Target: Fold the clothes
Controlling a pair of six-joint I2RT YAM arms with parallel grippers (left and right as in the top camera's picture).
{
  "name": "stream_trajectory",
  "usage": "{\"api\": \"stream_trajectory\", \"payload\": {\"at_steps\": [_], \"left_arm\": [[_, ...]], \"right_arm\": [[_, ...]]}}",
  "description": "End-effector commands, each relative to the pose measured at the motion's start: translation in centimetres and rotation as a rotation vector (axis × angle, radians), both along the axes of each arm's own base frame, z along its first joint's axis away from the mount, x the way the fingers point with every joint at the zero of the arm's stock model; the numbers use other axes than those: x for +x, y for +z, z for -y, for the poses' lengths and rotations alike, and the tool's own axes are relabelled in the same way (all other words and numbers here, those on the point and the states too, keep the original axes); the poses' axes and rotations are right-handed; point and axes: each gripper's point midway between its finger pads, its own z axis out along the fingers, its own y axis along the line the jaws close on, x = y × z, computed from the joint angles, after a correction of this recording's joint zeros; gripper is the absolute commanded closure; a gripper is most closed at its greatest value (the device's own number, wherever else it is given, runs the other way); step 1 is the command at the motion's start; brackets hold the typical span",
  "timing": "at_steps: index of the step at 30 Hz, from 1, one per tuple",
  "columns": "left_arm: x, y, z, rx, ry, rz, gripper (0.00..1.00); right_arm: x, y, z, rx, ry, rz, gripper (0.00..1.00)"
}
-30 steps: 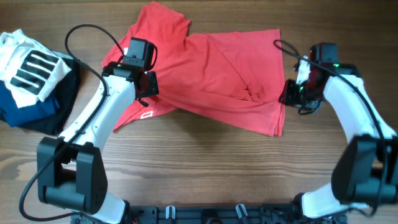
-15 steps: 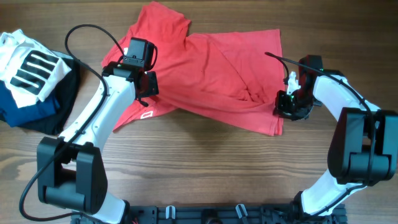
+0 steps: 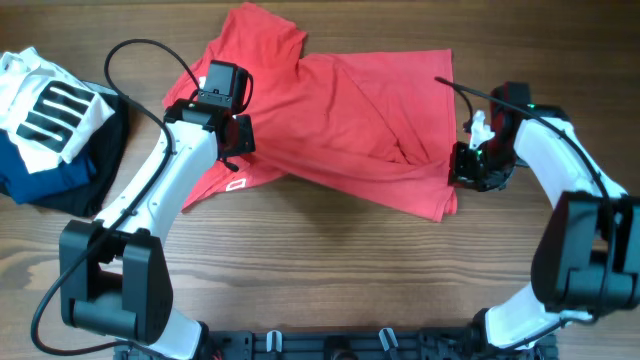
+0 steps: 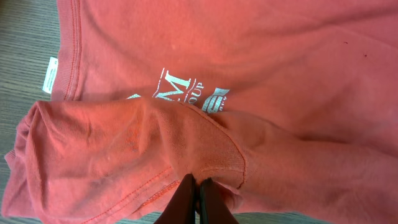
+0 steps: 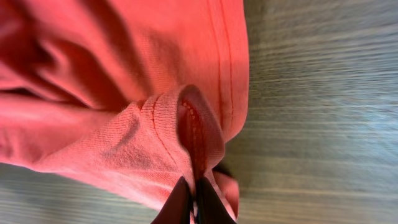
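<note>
The clothes [image 3: 340, 120] are one red T-shirt of soft, matte knit. It is lying crumpled across the wood-grain desk [image 3: 330, 270], from the centre toward 12 o'clock, with stitched hems and rumpled folds. One small white tag [image 4: 50, 76] is sitting at a hem, and one patch of white lettering [image 4: 180, 90] is showing partly under a bunched fold.

Two hands are working. The left hand [image 4: 196, 186] is at the shirt's 9 o'clock edge, clenched on a rolled, seamed fold. The right hand [image 5: 189, 186] is at the 4 o'clock corner, pinching a doubled hem tight.

At the desk's 9 o'clock, well apart from the shirt, three other garments are piling together: one white garment [image 3: 45, 105] with black stripes, one navy garment [image 3: 40, 175] and one black garment [image 3: 105, 150].
</note>
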Motion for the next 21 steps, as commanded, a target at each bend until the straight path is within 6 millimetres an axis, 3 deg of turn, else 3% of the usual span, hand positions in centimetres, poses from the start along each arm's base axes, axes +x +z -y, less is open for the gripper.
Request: {"api": "stream_trajectory", "payload": {"at_steps": [1,11,15,21], "left_arm": [[0.1,-0.1,-0.5,0.019,0.013,0.000,0.96],[0.1,-0.1,-0.5,0.019,0.013,0.001,0.96],[0.1,-0.1,-0.5,0.019,0.012,0.001,0.96],[0.1,-0.1,-0.5,0.019,0.013,0.000,0.96]], "right_arm": [[0.6,1.3,-0.1,0.009,0.000,0.038,0.95],[-0.9,0.2,-0.2,0.013,0.000,-0.008,0.94],[-1.8,-0.5,-0.3,0.016,0.000,-0.034,0.81],[-2.4,-0.6,-0.4,0.019,0.000,-0.058,0.81]]}}
